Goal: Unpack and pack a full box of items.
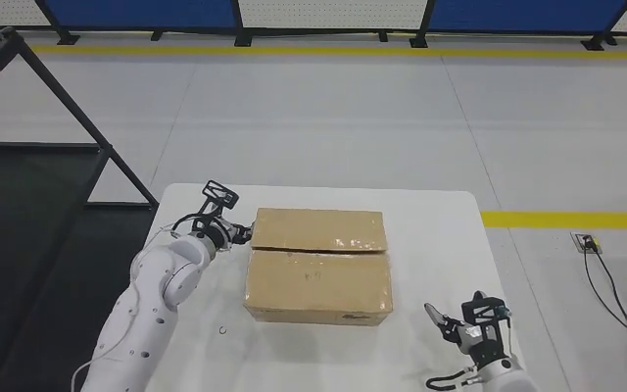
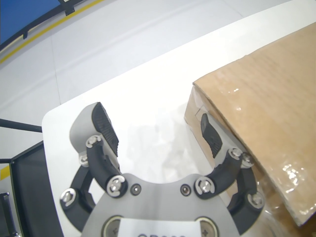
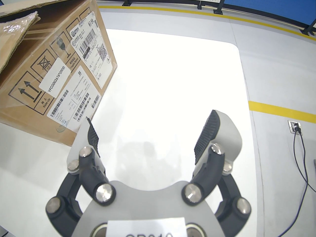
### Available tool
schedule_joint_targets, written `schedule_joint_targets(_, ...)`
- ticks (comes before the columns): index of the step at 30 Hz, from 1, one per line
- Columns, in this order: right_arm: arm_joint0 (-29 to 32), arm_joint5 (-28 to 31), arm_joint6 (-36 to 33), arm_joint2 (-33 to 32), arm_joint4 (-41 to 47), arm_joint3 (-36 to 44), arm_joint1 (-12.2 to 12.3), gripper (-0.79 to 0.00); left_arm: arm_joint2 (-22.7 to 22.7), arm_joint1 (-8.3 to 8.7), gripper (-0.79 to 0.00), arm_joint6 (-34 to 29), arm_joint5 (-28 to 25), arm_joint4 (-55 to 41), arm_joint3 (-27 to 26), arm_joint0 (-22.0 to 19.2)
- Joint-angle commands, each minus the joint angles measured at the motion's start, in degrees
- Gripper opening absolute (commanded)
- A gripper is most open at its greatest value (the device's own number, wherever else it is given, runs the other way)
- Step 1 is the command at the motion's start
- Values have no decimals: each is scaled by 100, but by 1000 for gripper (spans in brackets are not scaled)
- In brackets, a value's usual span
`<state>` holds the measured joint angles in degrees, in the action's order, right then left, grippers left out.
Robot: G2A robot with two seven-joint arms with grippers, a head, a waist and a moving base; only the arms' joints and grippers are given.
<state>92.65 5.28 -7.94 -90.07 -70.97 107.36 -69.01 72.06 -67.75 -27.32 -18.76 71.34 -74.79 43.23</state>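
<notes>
A brown cardboard box (image 1: 318,265) stands mid-table with its two top flaps folded down, meeting along a seam. In the right wrist view the box (image 3: 56,75) shows labels on its side, and its near flap sits slightly lifted. My left gripper (image 1: 231,213) is open at the box's far-left corner. In the left wrist view this gripper (image 2: 151,112) has one finger (image 2: 209,134) tucked under the flap's overhanging edge against the box (image 2: 266,99) wall, the other over bare table. My right gripper (image 1: 464,318) (image 3: 151,118) hangs open and empty above the table's near right corner.
The white table (image 1: 431,225) has bare room right of the box and along its front. A tiny dark object (image 1: 223,328) lies near the front left. A black frame (image 1: 59,108) stands left of the table. A floor socket with a cable (image 1: 586,242) lies beyond the right edge.
</notes>
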Motion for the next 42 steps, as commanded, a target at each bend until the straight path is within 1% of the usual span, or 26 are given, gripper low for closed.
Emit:
schedule_joint_targets(1,4,9,11,-18,16,-13,0,0,-45,-8,0,26,27,34,-11,-12)
schedule_joint_targets(5,22,47,36,-60,54,-19,0,0,73,-2,0,153,212,-33,-26,-9)
schedule_joint_targets(8,27,208,42,-93,88,-15,8,0,392,45,0,299,502,-39,-89,80)
schedule_joint_targets(10,14,481,23,-120,120,-9,23,0,675,90,0,417,712,-30,-219,237)
schedule_joint_targets(14,-79,1431,-118,-369,570,-48,84,0,1303,206,0,580,665,-114,-690,844)
schedule_joint_targets(16,-176,1759,-359,-566,1087,-121,111,0,1628,258,0,732,561,-220,-970,1233)
schedule_joint_targets(17,-252,1863,-570,-645,1347,-134,124,0,1789,279,0,829,510,-305,-1098,1431)
schedule_joint_targets(19,-410,2029,-1026,-766,1777,-149,153,0,2066,303,0,1089,646,-358,-1343,1808)
schedule_joint_targets(20,-475,2011,-1262,-824,1871,-114,168,0,2161,309,0,1207,685,-380,-1463,1993)
schedule_joint_targets(21,-521,1920,-1451,-912,1715,-19,189,0,2244,318,0,1333,672,-359,-1573,2187)
schedule_joint_targets(22,-521,1920,-1451,-912,1715,-19,189,0,2327,331,0,1438,690,-227,-1665,2379)
schedule_joint_targets(23,-521,1920,-1451,-912,1715,-19,189,0,2350,336,0,1476,705,-163,-1695,2440)
schedule_joint_targets(28,-521,1920,-1451,-912,1715,-19,189,0,2350,336,0,1476,705,-163,-1695,2440)
schedule_joint_targets(30,-523,2019,-1442,-837,1798,-2,186,0,2350,336,0,1476,705,-163,-1695,2440)
schedule_joint_targets(31,-547,2210,-1521,-734,1909,-31,190,0,2350,336,0,1476,705,-163,-1695,2440)
schedule_joint_targets(33,-698,2493,-1700,-642,2364,-116,202,0,2365,319,0,1591,695,-483,-1744,2461)
schedule_joint_targets(36,-1006,2788,-2270,-577,3390,-303,234,0,2537,322,0,1672,285,-1196,-1906,2555)
schedule_joint_targets(38,-1301,2800,-2845,-567,4250,-511,269,0,2715,340,0,1728,-109,-1616,-2003,2675)
schedule_joint_targets(42,-2002,2713,-4177,-450,6095,-1053,350,0,3048,392,0,1785,-1153,-2417,-2006,2921)
